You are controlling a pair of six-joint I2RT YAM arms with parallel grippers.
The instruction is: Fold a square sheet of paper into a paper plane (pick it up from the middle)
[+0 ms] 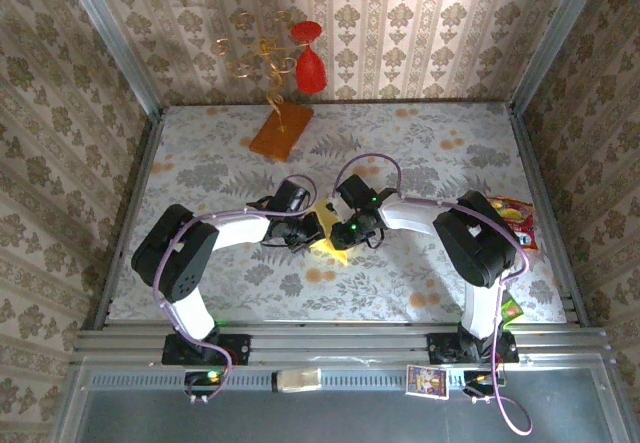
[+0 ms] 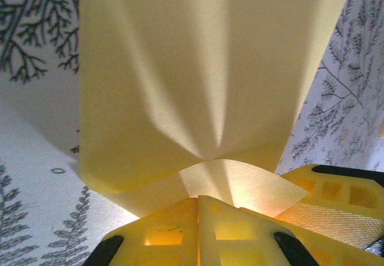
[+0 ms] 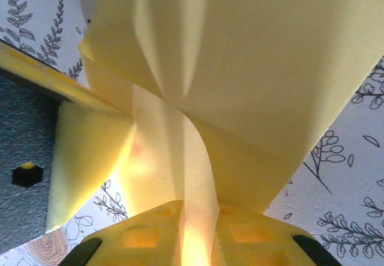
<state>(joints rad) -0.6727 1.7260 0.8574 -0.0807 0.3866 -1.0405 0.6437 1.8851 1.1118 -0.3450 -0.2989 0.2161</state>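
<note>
Running 12-to-6 o'clock, the thin pale-yellow paper sheet (image 1: 335, 251) is pinched by left fingers (image 2: 168, 227), with right fingers (image 3: 150, 233) part open around it.

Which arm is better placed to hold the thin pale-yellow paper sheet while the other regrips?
Probably left: the left gripper pinches the paper sheet squarely at its fold; the right gripper is part open around a twisted strip.

No text, brand, number or sign could be read anywhere. A small colourful printed card (image 1: 427, 380) lay on the metal rail (image 1: 360, 379) at lower middle of the top view. A red-and-yellow printed packet (image 1: 517, 223) lay at the table's (image 1: 400, 293) right edge. Print on both was too small to make out.
</note>
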